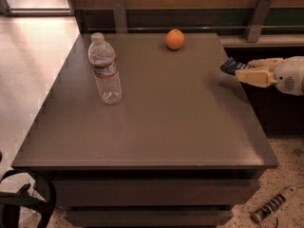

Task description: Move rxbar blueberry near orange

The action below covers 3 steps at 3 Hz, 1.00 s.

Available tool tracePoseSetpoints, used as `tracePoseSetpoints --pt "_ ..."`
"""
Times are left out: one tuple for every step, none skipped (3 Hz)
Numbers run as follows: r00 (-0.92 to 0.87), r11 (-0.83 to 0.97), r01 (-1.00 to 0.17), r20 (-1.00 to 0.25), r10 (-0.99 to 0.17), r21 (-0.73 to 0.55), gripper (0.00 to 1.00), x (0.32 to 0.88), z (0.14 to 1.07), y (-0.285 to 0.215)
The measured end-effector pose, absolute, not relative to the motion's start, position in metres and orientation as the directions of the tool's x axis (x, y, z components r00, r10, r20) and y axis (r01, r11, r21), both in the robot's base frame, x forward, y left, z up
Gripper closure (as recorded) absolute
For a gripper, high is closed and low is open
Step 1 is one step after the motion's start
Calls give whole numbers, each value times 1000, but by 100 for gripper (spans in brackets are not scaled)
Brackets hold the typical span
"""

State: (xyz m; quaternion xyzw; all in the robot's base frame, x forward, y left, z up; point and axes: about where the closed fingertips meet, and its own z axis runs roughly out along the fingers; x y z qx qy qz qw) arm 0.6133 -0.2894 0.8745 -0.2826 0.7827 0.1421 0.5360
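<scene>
The orange sits on the dark grey table near its far edge, right of centre. My gripper comes in from the right and is shut on the rxbar blueberry, a dark navy wrapper whose left end sticks out of the fingers. The bar is held above the table's right edge, lifted off the surface. It is to the right of the orange and a little nearer to the camera, well apart from it.
A clear water bottle stands upright on the table's left part. A rail with metal posts runs behind the table. The floor lies to the left, and a cable piece lies on the floor at the lower right.
</scene>
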Motion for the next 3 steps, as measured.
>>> tracePoseSetpoints --pt "-244 816 -566 -922 -302 -117 100 661 893 -308" --pt "-212 823 -549 -928 -306 -146 100 708 907 -313" --pt "-166 834 -531 -947 -275 -149 100 753 906 -306"
